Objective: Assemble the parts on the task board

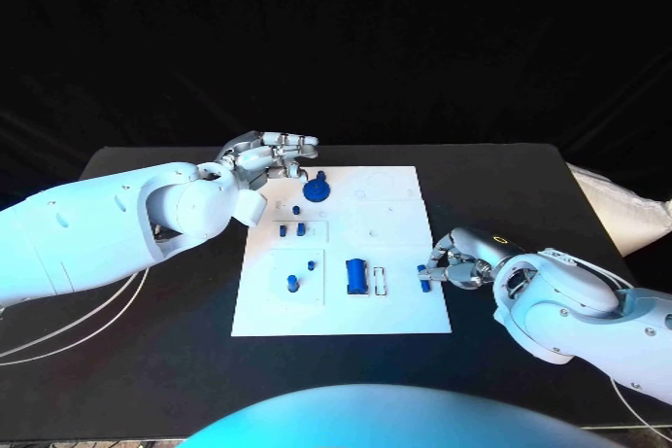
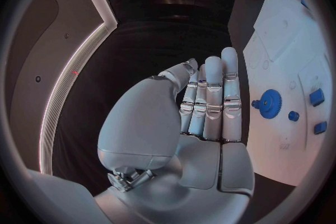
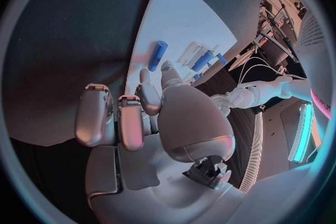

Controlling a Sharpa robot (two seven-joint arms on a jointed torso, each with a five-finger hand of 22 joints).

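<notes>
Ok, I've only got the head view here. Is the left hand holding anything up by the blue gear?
Observer: No. The left wrist view shows the left hand with its fingers straight and side by side and its palm bare. The blue gear sits on the task board, apart from the hand.
Operator: And does the right hand have that blue piece at the board's edge?
Observer: In the right wrist view the blue piece lies on the board just past the fingertips of the right hand. I cannot tell whether they touch it.

Matt white task board [image 1: 399,302], glossy blue plastic parts [image 1: 358,275].
</notes>
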